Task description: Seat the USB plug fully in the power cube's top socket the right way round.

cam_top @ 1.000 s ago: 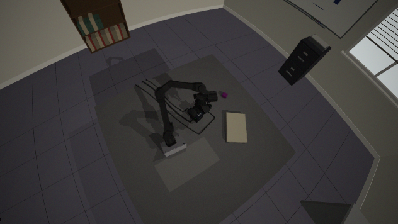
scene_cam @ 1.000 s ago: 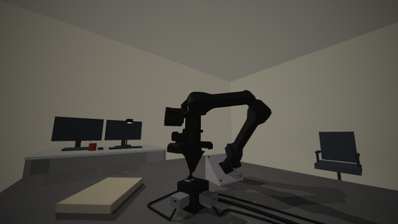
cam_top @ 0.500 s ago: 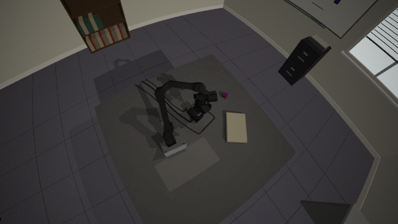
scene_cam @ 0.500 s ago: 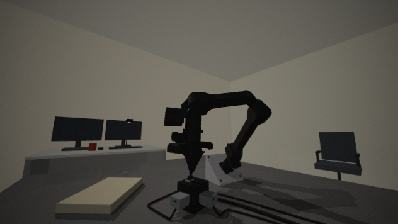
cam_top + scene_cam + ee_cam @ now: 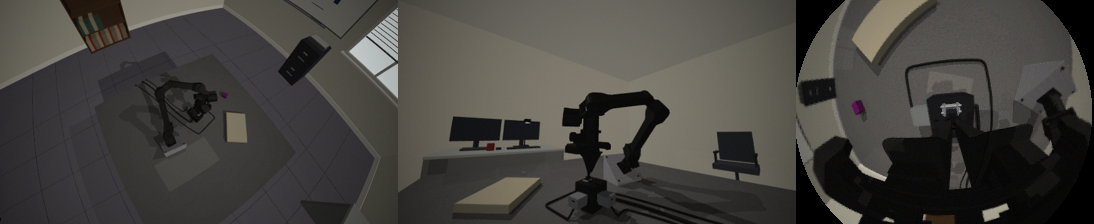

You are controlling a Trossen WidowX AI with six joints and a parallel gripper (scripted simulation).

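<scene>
The black power cube (image 5: 599, 185) (image 5: 936, 102) stands on the floor under my arm, with the pale metal socket (image 5: 942, 109) on its top. My gripper (image 5: 589, 173) (image 5: 952, 123) points straight down, its tips just above the socket in the exterior view. The fingers are nearly together, shut on the USB plug. The plug is a small dark piece below the tips and is hard to make out. How deep it sits and which way round it faces cannot be told. In the top view the arm hides the tips and most of the cube.
Pale plugs (image 5: 577, 201) (image 5: 606, 199) with black cables stick out of the cube's sides. One cable (image 5: 206, 126) loops around it. A cream slab (image 5: 236, 127) (image 5: 492, 196) (image 5: 886, 30) lies beside it. A small magenta block (image 5: 224, 95) (image 5: 858, 107) lies farther off. The arm's grey wedge base (image 5: 610, 171) stands behind.
</scene>
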